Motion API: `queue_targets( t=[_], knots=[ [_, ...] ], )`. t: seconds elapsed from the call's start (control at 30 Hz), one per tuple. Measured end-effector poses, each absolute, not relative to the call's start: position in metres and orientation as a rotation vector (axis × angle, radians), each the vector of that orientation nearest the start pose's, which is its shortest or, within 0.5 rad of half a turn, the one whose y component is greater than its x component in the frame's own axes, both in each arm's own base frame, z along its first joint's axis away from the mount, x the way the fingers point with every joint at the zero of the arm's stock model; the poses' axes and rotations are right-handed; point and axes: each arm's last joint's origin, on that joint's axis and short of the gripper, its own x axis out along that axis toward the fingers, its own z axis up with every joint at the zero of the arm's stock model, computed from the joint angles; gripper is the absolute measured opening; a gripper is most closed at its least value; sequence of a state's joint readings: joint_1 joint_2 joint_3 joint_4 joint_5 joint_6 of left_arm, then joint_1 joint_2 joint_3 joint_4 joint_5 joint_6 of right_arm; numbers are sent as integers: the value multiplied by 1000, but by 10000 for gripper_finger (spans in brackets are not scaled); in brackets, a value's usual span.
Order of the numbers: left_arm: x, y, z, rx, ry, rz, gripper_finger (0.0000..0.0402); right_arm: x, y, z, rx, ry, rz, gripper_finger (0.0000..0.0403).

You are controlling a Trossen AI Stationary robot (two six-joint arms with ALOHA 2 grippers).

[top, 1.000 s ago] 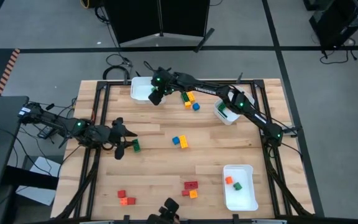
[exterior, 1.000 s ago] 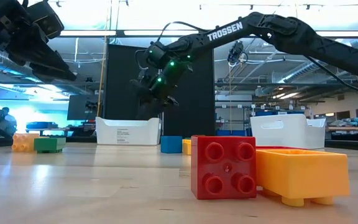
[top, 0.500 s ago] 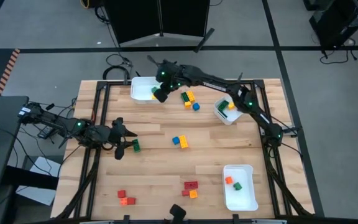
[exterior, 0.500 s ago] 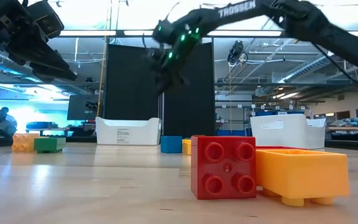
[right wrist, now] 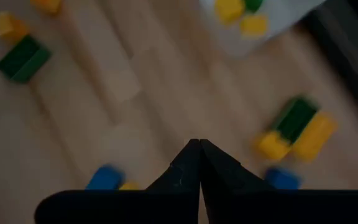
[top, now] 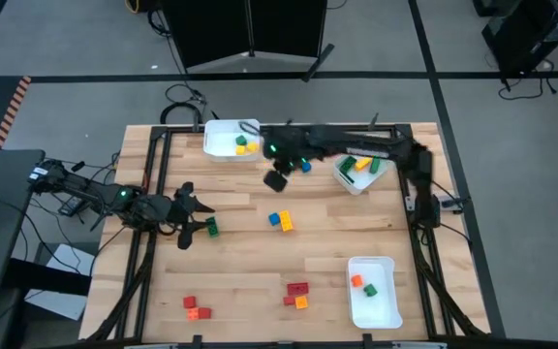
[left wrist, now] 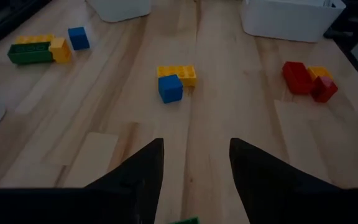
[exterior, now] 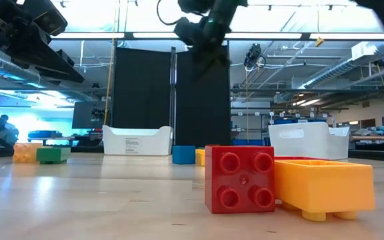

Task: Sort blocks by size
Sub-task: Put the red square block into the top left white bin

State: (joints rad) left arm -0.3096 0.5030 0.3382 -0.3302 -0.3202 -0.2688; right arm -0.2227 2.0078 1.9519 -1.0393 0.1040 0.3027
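While the right gripper [top: 277,180] hangs with fingers together and empty, the blue-and-yellow block pair [top: 280,221] on the mid-table lies between both arms, and the left gripper [top: 194,225], fingers apart, looks farther off.

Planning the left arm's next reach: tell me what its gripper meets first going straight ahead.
The left gripper, fingers apart, points along the table. First in line looks like the blue block beside the yellow block, slightly off-centre; depth is uncertain.

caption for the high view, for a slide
Block sorting: right gripper shut and empty above the table, left gripper by a green block.
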Motion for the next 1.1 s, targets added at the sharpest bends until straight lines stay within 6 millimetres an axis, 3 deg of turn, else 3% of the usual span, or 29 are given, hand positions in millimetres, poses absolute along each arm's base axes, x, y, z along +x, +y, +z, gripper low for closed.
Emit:
queue_targets(
  t=[0.23,0.43,0.6,0.77,0.9,1.1],
  knots=[
    [121,-29,204,-102,469,72,188,356,-37,275,502,941,-481,6],
    [121,-29,205,-24,481,54,182,299,11,252,602,917,-600,11],
    [123,-29,223,29,587,100,182,259,46,229,702,920,-666,10],
    [139,-33,255,50,623,146,182,234,67,212,748,916,-708,10],
    [158,-39,281,44,651,133,182,224,77,212,727,916,-677,11],
    [183,-47,315,40,554,111,182,213,81,218,668,912,-638,11]
  ],
)
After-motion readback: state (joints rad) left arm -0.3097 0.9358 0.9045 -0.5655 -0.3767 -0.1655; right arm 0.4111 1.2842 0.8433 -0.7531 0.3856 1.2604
